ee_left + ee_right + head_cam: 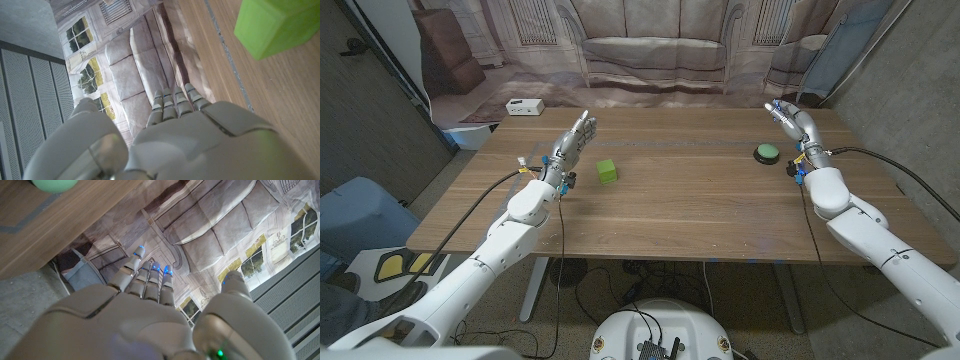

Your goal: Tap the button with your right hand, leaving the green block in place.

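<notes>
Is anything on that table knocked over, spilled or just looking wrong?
Nothing stands out. The green block sits upright on the table, the button lies flat near the right hand, and the left hand holds nothing.

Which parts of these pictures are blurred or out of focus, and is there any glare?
Head view: even, soft light, sharp all over, no strong glare on the table. Left wrist view: the left hand near the lens is soft, and the green block is slightly blurred. Right wrist view: the right hand is blurred close up, and the button at the edge is out of focus.
</notes>
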Controlling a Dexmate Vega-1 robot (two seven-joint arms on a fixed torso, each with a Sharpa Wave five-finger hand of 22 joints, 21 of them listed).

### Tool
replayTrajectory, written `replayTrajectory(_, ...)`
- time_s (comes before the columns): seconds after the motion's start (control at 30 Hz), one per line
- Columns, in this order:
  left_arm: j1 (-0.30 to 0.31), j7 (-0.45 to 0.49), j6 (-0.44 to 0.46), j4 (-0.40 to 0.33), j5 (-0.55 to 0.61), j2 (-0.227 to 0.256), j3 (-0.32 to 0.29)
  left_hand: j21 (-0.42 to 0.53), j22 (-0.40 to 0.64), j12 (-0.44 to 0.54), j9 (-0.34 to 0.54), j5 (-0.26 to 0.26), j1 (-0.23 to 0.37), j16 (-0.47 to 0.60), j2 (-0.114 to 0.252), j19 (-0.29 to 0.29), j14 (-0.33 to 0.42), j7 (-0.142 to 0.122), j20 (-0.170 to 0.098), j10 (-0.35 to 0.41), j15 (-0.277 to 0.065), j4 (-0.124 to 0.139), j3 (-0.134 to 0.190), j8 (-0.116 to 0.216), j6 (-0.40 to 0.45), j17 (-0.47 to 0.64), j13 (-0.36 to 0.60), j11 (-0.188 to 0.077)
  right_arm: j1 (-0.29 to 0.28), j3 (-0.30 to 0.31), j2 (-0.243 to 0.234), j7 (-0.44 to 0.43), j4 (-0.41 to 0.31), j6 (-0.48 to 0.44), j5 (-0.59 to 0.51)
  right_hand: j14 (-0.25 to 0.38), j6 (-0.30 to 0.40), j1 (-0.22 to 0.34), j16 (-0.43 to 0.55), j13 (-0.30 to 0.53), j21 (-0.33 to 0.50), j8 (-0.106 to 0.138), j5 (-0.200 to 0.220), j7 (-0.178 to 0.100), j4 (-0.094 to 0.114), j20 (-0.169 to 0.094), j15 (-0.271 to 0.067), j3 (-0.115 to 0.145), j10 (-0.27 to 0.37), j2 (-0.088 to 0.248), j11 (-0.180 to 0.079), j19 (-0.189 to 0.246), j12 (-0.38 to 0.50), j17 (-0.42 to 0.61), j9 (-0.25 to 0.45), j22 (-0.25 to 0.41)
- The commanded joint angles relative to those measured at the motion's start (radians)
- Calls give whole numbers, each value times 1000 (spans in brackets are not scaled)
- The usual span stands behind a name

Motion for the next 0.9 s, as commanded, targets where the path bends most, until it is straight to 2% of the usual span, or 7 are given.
replayTrajectory(0.03, 14, 10, 5, -17, 3, 4, -2, -3, 4, 0, 4, -3, 10, -2, 5, 1, 11, -1, 2, 4, 0, -4, 3, 0, 8, 2, 3, -1, -7, -15, -37, -41, -36, -92, -74, 4, 10, 1, -3, 3, -2, 4, 8, -1, -6, -3, -5, -3, 6, -3, -6, 6, -3, 2, 4, 3)
replayTrajectory(0.63, 43, 29, 11, -49, 2, 16, -14, -11, 4, -1, 4, -3, 10, -3, 7, 1, 12, -1, 4, 6, 0, -6, 3, -1, 10, 2, 1, -2, 3, -48, -87, -49, -95, -261, -145, -10, 16, -2, -12, 3, -11, 3, 13, -1, -6, -4, -3, -4, 2, -5, -9, -9, -7, 1, 4, 3)
replayTrajectory(0.7, 46, 36, 10, -53, 6, 15, -16, -12, 4, 0, 4, -4, 11, -3, 8, 7, 15, -1, -9, 9, 0, -6, 3, -1, 13, 2, 1, 2, 5, -53, -93, -50, -100, -277, -155, -10, 17, -2, -12, 3, -11, 3, 14, -2, -6, -4, -3, -4, 2, -5, -10, -10, -8, 1, 4, 3)
replayTrajectory(0.73, 48, 39, 11, -56, 7, 15, -17, -12, 4, 2, 4, -4, 11, -2, 9, 17, 20, -1, -20, 16, -1, -7, 3, 0, 18, 2, 0, 0, 7, -55, -94, -53, -101, -285, -162, -9, 18, -2, -12, 3, -11, 3, 14, -2, -6, -4, -3, -4, 2, -5, -10, -10, -8, 1, 4, 3)
replayTrajectory(0.77, 50, 40, 12, -59, 7, 17, -17, -13, 4, 4, 4, -4, 11, -1, 9, 19, 24, 0, -21, 22, -2, -8, 3, 0, 20, 2, 0, -6, 8, -59, -97, -54, -102, -291, -168, -10, 18, -3, -12, 3, -11, 3, 15, -3, -6, -4, -3, -4, 2, -5, -10, -11, -8, 1, 4, 3)
replayTrajectory(0.9, 58, 44, 20, -71, 5, 22, -20, -17, 4, 2, 4, -4, 12, -2, 9, 18, 23, -3, -12, 20, -4, -9, 2, -1, 21, 2, -1, -9, 10, -67, -102, -65, -110, -319, -187, -14, 25, -3, -15, 3, -13, 5, 16, -5, -6, -4, -5, -5, 5, -5, -11, -16, -8, 1, 3, 3)
